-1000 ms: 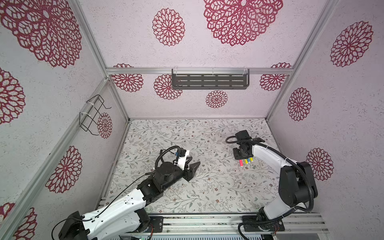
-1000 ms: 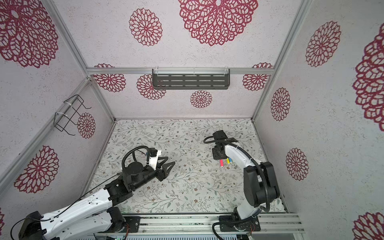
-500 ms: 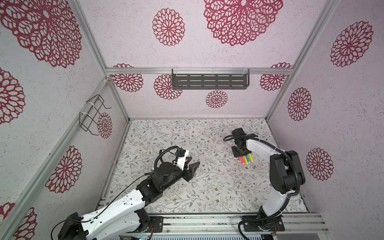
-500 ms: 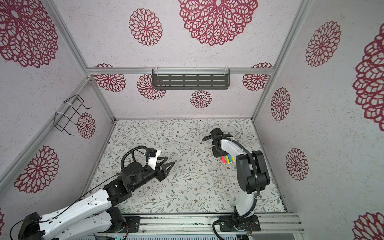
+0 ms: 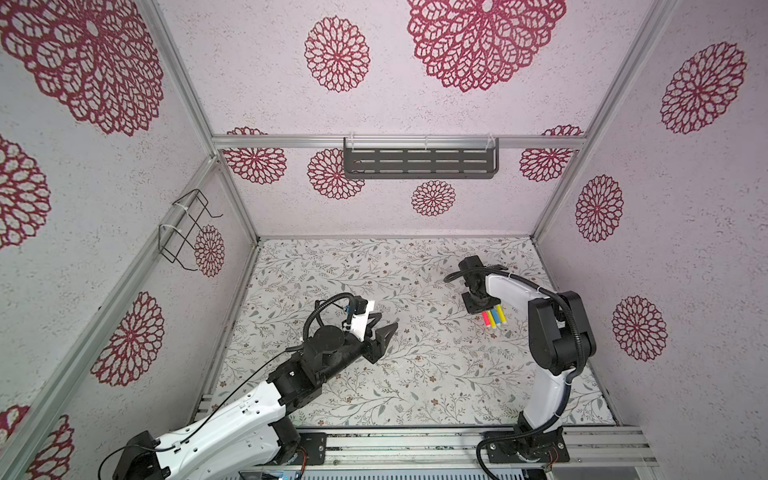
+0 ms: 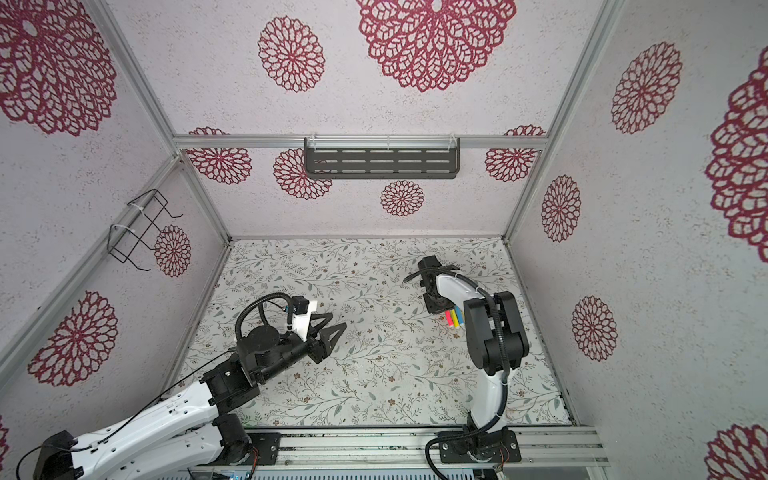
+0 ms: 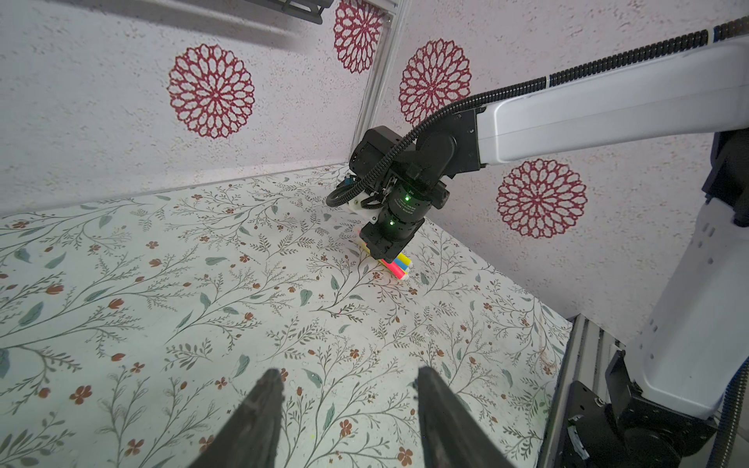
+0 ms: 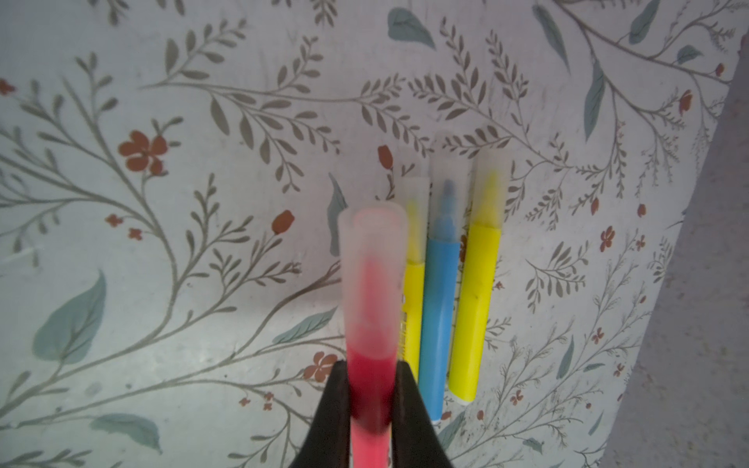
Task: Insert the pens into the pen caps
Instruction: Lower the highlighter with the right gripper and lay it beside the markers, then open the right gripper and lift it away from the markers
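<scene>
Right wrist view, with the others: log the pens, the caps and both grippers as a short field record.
red pen: clamped in the right gripper, beside the other three
blue pen: lying on the mat
yellow pens: two, lying either side of the blue pen
pen caps: translucent, one on every pen
left gripper: open, empty, well away from the pens

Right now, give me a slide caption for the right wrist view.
Right gripper clamps the capped red-pink pen beside three capped pens lying side by side.
</scene>
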{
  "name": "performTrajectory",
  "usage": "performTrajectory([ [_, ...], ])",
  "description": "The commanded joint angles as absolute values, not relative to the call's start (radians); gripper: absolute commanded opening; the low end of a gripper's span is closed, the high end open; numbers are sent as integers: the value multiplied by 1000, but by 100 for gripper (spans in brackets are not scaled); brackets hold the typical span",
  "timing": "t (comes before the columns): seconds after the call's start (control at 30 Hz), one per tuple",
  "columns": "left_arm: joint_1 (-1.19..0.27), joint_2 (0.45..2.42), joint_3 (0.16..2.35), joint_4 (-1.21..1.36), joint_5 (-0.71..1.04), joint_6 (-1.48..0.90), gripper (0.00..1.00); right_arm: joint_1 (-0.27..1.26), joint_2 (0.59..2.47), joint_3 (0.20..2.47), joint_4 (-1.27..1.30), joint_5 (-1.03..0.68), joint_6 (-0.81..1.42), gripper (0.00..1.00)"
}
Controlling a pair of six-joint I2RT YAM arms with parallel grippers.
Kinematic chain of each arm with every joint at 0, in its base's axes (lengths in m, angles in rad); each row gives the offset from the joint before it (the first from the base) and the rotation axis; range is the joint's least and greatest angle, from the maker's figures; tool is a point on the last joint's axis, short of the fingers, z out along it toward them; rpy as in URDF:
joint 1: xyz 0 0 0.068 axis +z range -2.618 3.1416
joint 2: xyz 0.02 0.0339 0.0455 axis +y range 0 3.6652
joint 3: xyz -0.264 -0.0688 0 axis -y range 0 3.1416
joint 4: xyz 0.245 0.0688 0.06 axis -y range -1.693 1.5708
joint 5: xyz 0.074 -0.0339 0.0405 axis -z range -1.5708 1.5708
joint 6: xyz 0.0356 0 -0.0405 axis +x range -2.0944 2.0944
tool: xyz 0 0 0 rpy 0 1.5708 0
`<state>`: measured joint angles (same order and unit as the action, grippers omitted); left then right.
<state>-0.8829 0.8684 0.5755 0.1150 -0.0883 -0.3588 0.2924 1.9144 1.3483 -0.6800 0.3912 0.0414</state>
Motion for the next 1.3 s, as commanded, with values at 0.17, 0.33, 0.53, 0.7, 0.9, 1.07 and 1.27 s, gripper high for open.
performTrajectory([
  [0.17, -896, 826, 575, 101, -101, -357, 56, 284, 1951, 1397, -711, 456, 23, 0],
  [0.33, -896, 811, 568, 95, -104, -361, 56, 284, 1959, 1411, -718, 455, 32, 12],
  [0.53, -896, 812, 568, 100, -103, -360, 56, 285, 1931, 1407, -720, 437, 35, 41],
  [0.7, -896, 816, 571, 100, -101, -357, 56, 285, 1883, 1395, -712, 433, 42, 43],
  [0.9, -896, 811, 574, 93, -111, -353, 56, 285, 1785, 1376, -678, 339, 48, 43],
  [1.07, -897, 801, 574, 77, -197, -332, 56, 285, 1654, 1322, -586, 200, 44, 43],
  [1.27, -895, 787, 599, 38, -366, -290, 56, 285, 1491, 1252, -472, 91, 47, 43],
])
